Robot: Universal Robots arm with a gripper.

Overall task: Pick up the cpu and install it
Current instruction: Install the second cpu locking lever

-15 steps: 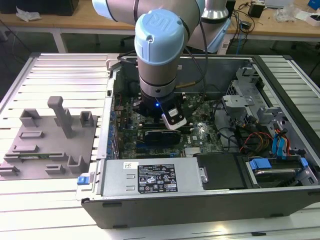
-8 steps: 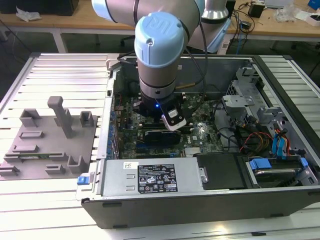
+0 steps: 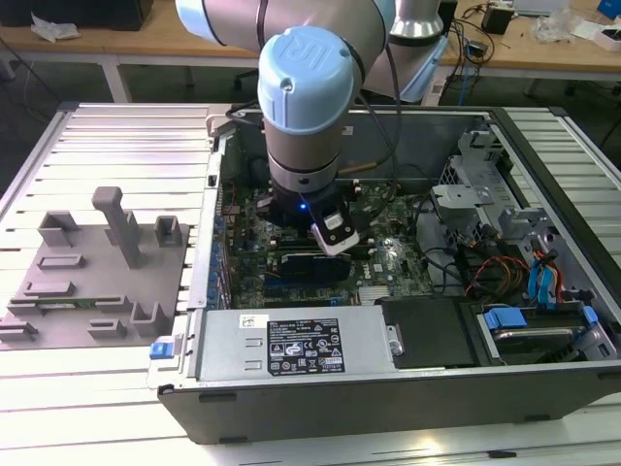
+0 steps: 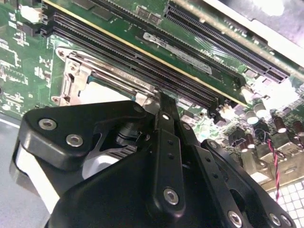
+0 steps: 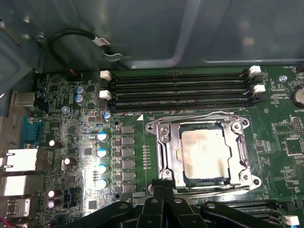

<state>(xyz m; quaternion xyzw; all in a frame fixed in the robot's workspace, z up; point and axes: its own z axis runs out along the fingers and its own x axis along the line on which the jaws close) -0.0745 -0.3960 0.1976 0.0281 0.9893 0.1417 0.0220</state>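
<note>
Motherboard socket [image 5: 204, 154]: cpu [image 5: 205, 154] beside fingers [image 5: 159, 187]

The cpu [image 5: 205, 156] has a pale silver top, framed by the socket's [image 5: 164, 156] shiny grey metal. Around the socket the motherboard [image 5: 280, 156] is green, its memory slots [image 5: 178, 90] black with white clips. The hand [image 4: 161, 156] is matte black. The arm's cap [image 3: 306, 73] is light blue.
</note>
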